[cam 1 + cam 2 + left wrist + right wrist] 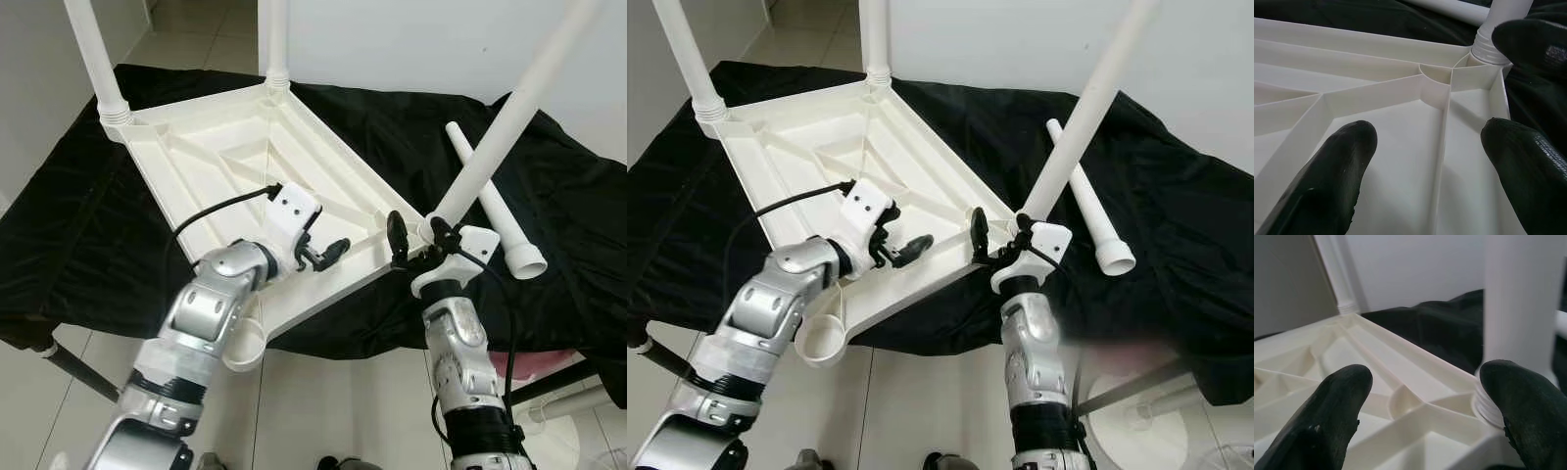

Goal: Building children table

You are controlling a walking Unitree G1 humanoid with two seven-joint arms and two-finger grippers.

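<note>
Tabletop: white plastic, turned upside down, ribbed underside facing up; lies across the middle left of the head views on the black cloth.
Black cloth: covers the counter, spread under all the parts.
Far legs: two white legs standing up in the sockets at the upper left and upper middle of the left eye view.
Third leg: white tube, leaning from the upper right of the frame down to the near right corner socket, threaded end sitting at the socket.
Loose leg: lies flat on the cloth at the right of the frame, just beside the leaning leg, open end pointing to the lower right.
Empty socket: round cup at the near left corner, lower middle of the frame, hanging over the cloth edge.
Left gripper: above the ribbed underside near the front edge, centre of the frame; jaws apart, holding nothing.
Right gripper: at the near right corner, around the base of the leaning leg; jaws apart, one black finger touching or nearly touching the threaded collar, the other finger over the ribs.
Floor: pale tiles at the bottom of the frame.
</note>
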